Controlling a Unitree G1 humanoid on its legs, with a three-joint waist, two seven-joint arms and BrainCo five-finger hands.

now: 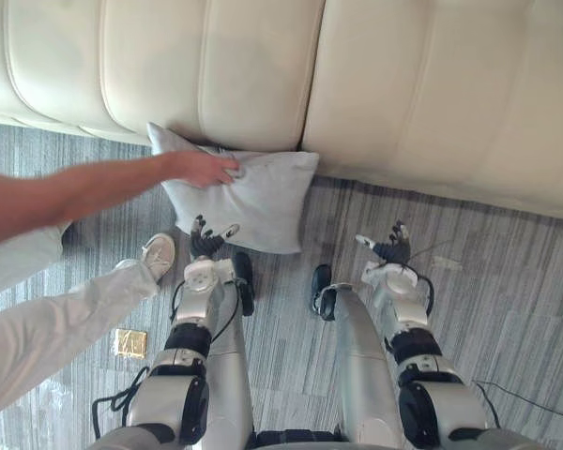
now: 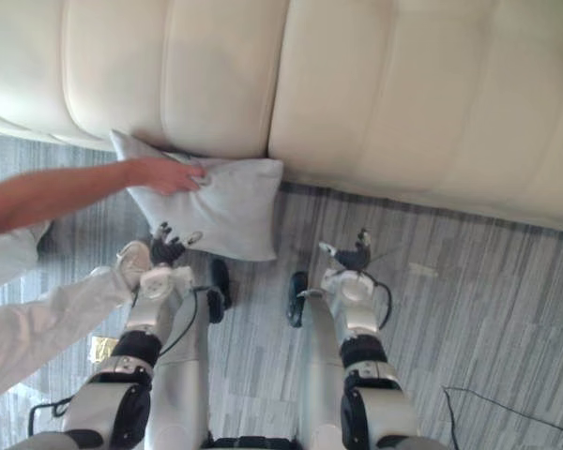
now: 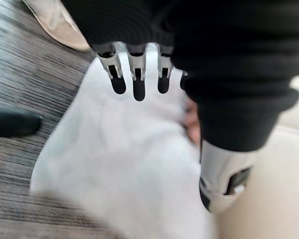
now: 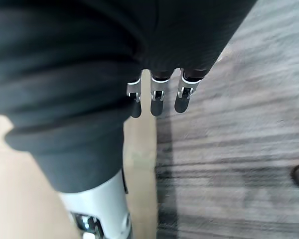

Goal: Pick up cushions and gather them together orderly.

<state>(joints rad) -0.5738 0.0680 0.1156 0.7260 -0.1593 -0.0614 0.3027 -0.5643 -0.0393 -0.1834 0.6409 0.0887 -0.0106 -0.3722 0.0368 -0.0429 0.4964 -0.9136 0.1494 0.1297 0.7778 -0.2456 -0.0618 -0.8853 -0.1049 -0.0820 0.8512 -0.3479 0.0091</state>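
1 grey cushion (image 1: 253,202) on the striped floor (image 1: 507,281), leaning against the base of the cream sofa (image 1: 432,94), with a person's hand (image 1: 206,169) pressed on its upper edge. Left hand (image 1: 209,239) at the lower edge of the cushion, fingers straight and a little spread, holding nothing, contact not clear. Right hand (image 1: 391,248) well apart from the cushion, over bare floor near the sofa, fingers loosely spread, empty.

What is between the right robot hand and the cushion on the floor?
Only bare grey carpet lies between the right robot hand and the cushion, as the left eye view shows.
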